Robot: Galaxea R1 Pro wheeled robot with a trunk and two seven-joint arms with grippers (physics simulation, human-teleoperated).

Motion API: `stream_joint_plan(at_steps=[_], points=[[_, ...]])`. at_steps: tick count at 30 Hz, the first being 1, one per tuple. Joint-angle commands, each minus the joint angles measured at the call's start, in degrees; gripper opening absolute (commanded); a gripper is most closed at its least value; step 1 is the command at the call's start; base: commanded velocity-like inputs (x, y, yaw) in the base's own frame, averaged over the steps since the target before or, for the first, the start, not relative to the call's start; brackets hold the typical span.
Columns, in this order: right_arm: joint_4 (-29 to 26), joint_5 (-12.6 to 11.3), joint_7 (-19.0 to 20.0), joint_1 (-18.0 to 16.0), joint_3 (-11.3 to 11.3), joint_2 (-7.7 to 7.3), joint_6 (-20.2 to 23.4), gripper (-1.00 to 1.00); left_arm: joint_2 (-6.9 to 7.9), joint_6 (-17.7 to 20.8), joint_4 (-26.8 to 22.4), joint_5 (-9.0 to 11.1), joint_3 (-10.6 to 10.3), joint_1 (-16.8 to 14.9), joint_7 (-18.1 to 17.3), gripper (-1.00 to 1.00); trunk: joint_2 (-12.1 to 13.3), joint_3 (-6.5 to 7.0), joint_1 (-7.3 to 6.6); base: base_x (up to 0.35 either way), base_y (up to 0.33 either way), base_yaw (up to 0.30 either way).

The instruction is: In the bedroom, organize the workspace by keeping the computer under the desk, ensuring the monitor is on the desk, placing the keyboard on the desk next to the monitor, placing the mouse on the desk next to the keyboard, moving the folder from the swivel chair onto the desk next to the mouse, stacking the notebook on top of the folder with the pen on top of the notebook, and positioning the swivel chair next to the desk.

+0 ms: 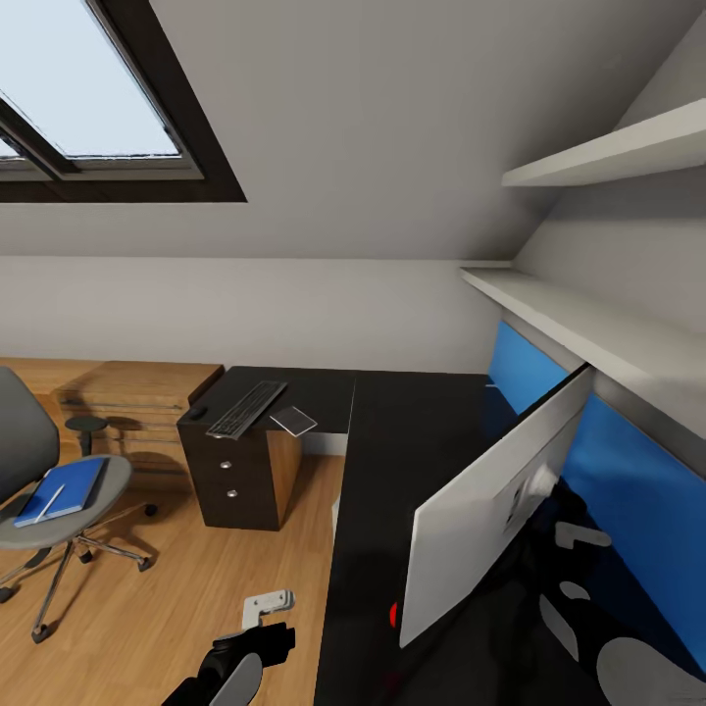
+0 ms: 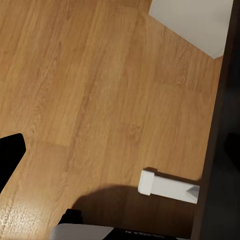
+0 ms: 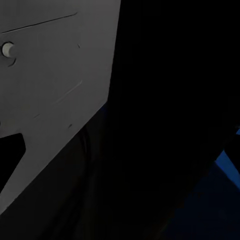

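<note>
The monitor (image 1: 495, 505) stands tilted on the black desk (image 1: 392, 461), its silver-white back toward me. My right gripper is behind the monitor; its wrist view shows the monitor's grey back (image 3: 55, 85) close up, and its jaws cannot be read. On the desk's far wing lie the keyboard (image 1: 245, 409), a dark mouse (image 1: 199, 412) and a thin grey notebook (image 1: 294, 421). The swivel chair (image 1: 39, 480) at left carries the blue folder (image 1: 67, 487) with a white pen (image 1: 44, 503) on it. My left gripper (image 1: 267, 606) (image 2: 82, 160) hangs open over the floor. A pale computer corner (image 2: 195, 25) sits by the desk edge.
A low light-wood cabinet (image 1: 137, 397) stands by the back wall. Black drawers (image 1: 230, 480) sit under the desk's far wing. White shelves (image 1: 598, 333) run above the blue back panel (image 1: 628, 490). Wood floor lies between chair and desk.
</note>
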Motion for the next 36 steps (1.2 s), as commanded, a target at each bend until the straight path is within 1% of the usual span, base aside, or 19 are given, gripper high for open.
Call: stream_joint_plan(at_steps=[1, 8, 30, 32, 34, 36], points=[[0.0, -0.5, -0.1, 0.0, 0.4, -0.03, -0.2, 1.00, 0.06, 0.0, -0.1, 0.4, -0.2, -0.1, 0.5, 1.00, -0.1, -0.08, 0.03, 0.000, 0.000, 0.000], [0.0, -0.5, -0.1, 0.0, 0.4, -0.03, -0.2, 1.00, 0.06, 0.1, -0.1, 0.4, -0.2, -0.1, 0.5, 1.00, -0.1, -0.08, 0.03, -0.201, 0.000, 0.000], [0.0, -0.5, -0.1, 0.0, 0.4, 0.03, -0.2, 1.00, 0.06, 0.1, 0.0, 0.4, -0.2, -0.1, 0.5, 1.00, -0.1, -0.08, 0.03, -0.331, 0.013, 0.000], [-0.5, -0.6, -0.2, 0.0, 0.4, 0.06, -0.3, 1.00, 0.06, 0.1, 0.0, 0.4, -0.1, -0.1, 0.5, 1.00, -0.1, -0.08, 0.03, -0.331, 0.112, 0.000], [-2.6, -0.6, -0.2, 0.0, 0.3, 0.42, -0.2, 1.00, 0.06, 0.1, 0.0, 0.4, -0.1, -0.1, 0.5, 1.00, -0.1, -0.08, 0.03, -0.317, 0.150, 0.000], [-5.9, -0.5, -0.3, 0.1, 0.2, 1.38, 0.0, 1.00, 0.06, 0.1, 0.0, 0.4, -0.1, -0.1, 0.5, 1.00, -0.1, -0.08, 0.03, -0.307, 0.173, 0.000]])
